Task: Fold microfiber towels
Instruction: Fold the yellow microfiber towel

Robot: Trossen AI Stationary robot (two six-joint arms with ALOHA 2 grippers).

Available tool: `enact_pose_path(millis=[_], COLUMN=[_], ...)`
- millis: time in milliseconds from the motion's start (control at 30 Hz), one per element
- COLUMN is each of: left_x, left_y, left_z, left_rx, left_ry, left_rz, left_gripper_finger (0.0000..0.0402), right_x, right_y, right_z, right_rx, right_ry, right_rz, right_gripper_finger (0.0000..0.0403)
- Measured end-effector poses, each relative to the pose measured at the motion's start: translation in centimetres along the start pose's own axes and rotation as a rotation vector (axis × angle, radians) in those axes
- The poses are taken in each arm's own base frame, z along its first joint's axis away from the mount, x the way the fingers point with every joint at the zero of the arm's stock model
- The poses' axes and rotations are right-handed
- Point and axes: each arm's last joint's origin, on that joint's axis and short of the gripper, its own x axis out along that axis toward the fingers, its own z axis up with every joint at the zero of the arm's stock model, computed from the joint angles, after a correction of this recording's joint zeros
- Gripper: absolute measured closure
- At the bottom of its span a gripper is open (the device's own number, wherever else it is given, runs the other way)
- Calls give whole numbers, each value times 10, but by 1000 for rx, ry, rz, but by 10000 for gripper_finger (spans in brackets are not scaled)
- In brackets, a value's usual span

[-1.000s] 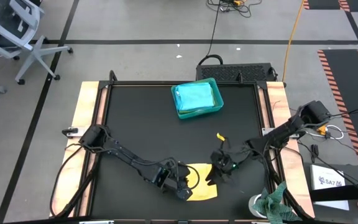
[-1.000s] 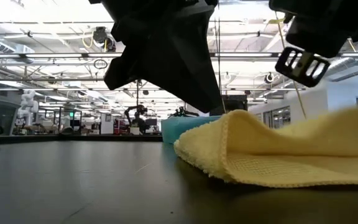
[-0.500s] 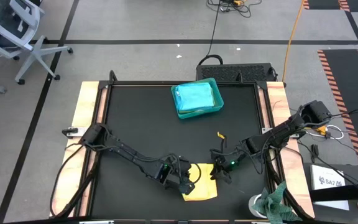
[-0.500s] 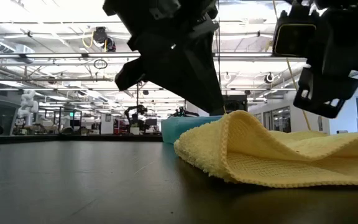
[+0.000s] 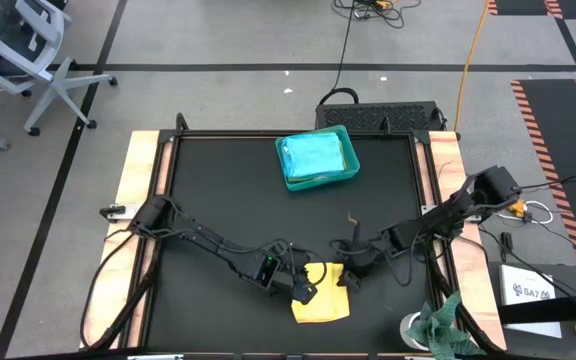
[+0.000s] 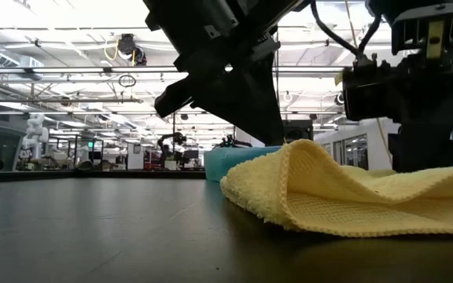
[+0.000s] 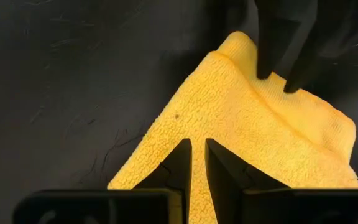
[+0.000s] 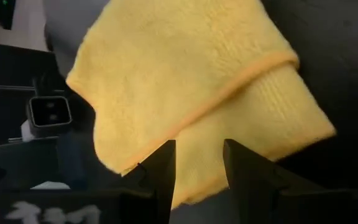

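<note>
Yellow towel: one yellow microfiber towel (image 5: pixel 321 303) is lying near the front edge of the tabletop (image 5: pixel 218 200), a little right of its middle, doubled over with one rounded fold raised toward the low camera.
Change, left gripper: the left gripper (image 5: pixel 303 290) has been drawn back from over the towel's middle to its left rear corner; its fingers (image 7: pixel 182 163) are seen nearly together, with only a narrow slit between them and no cloth pinched there.
Change, right gripper: the right gripper (image 5: pixel 351 270) has been lowered and now stands at the towel's right rear corner; its fingers (image 8: pixel 160 163) are parted, with cloth seen below the gap but nothing clamped.
Change, towel: more of the yellow surface is uncovered than a second ago, and its outline has been left much the same.
Meaning for the task: the fold just laid is judged to have been released, so this towel is probably at or near its finished shape; a further fold or a move toward the tray may be called for.
Other towels: a turquoise towel (image 5: pixel 315 156) is lying folded in the teal tray (image 5: pixel 320 181) at the rear edge.
Hidden: the towel's right end is cut off by the frame edge in the low view, and the number of layers cannot be counted.
Hard to make out: contact between either set of fingertips and the cloth cannot be settled.
</note>
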Motion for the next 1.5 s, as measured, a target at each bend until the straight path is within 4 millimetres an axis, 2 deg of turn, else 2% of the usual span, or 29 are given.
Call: enact_pose_path(millis=[200, 400, 667, 1300, 1400, 1500], left_x=[0, 0, 0, 0, 0, 0], left_y=[0, 0, 0, 0, 0, 0], left_z=[0, 0, 0, 0, 0, 0], left_rx=[-1, -1, -2, -3, -1, 4], left_ry=[0, 0, 0, 1, 0, 0], left_rz=[0, -1, -2, -1, -1, -1], left_gripper_finger=[355, 355, 355, 355, 355, 355], right_x=[2, 1, 0, -5, -5, -5], right_y=[4, 2, -9, -13, -13, -13], right_z=[5, 9, 9, 33, 33, 33], right_rx=[-10, -17, -3, -16, -36, -38], right_ry=[-46, -98, -66, -191, -206, -204], right_rz=[54, 23, -59, -32, -44, -43], right_gripper_finger=[277, 277, 277, 278, 294, 337])
